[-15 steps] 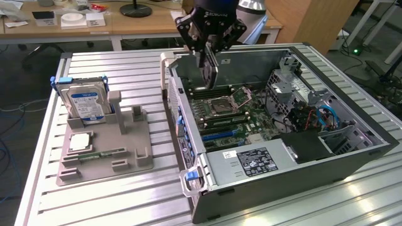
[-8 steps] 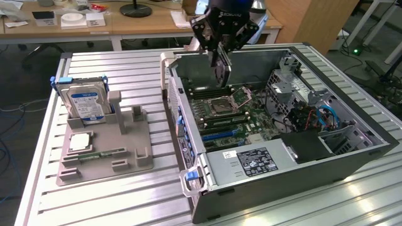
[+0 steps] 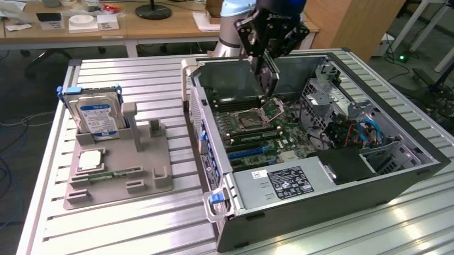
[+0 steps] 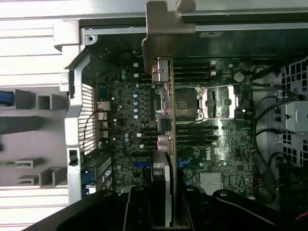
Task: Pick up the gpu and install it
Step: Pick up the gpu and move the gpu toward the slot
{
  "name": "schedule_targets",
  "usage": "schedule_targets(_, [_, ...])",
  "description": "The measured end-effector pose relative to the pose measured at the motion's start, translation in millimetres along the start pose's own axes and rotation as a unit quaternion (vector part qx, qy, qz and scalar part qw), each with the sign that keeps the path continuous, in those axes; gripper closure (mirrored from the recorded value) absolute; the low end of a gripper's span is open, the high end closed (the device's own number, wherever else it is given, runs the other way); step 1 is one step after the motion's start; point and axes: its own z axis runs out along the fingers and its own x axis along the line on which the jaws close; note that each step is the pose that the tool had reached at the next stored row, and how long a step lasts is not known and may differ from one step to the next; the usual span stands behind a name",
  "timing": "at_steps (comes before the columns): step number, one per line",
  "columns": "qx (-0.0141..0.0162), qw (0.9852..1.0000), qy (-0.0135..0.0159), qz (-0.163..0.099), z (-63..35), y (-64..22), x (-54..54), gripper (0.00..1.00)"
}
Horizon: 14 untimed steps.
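Note:
The gpu (image 3: 267,78) hangs upright on its edge over the open computer case (image 3: 212,114), above the motherboard (image 3: 284,133) near the processor socket. My gripper (image 3: 269,56) is shut on its upper part. In the wrist view the gpu (image 4: 167,139) is seen edge-on, with its black cooler close to the camera and its silver end bracket (image 4: 166,33) at the far end, by the case's rear wall. The dark fingers (image 4: 137,207) of my gripper (image 4: 164,211) clamp it from both sides. The card is still above the board, clear of the slots.
A grey holder (image 3: 135,159) stands at the exterior view's left with a hard drive (image 3: 98,117) upright in it and a memory stick (image 3: 114,173) lying flat. Inside the case are a power supply (image 3: 284,183), drive cage and cables (image 3: 358,133).

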Motion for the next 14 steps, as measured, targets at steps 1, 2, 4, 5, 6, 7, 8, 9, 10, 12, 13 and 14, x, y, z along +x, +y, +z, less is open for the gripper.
schedule_targets(1, [0.0, 1.0, 0.0001, -0.002, 0.1, 0.1, -2.6, 0.72])
schedule_targets(2, [0.0, 1.0, 0.0002, -0.004, 0.2, 0.2, -4.8, 0.72])
schedule_targets(4, [0.0002, 0.9999, 0.0006, -0.01, 0.5, 0.3, -7.6, 0.72])
schedule_targets(5, [0.0002, 0.9999, 0.0008, -0.014, 0.6, 0.4, -9.0, 0.72])
schedule_targets(6, [0.0003, 0.9999, 0.001, -0.016, 0.6, 0.5, -11.0, 0.72])
schedule_targets(7, [0.0003, 0.9998, 0.0011, -0.017, 0.7, 0.6, -13.5, 0.72])
schedule_targets(8, [0.0003, 0.9998, 0.0012, -0.018, 0.7, 0.8, -16.4, 0.72])
schedule_targets(9, [0.0003, 0.9998, 0.0012, -0.019, 0.7, 1.0, -19.5, 0.72])
schedule_targets(10, [0.0004, 0.9998, 0.0012, -0.02, 0.7, 1.1, -22.8, 0.72])
schedule_targets(12, [0.0003, 0.9998, 0.0012, -0.02, 0.8, 1.5, -30.0, 0.72])
schedule_targets(13, [0.0003, 0.9998, 0.0012, -0.02, 0.8, 1.7, -34.5, 0.72])
schedule_targets(14, [0.0004, 0.9998, 0.0013, -0.02, 0.8, 2.0, -39.2, 0.72])
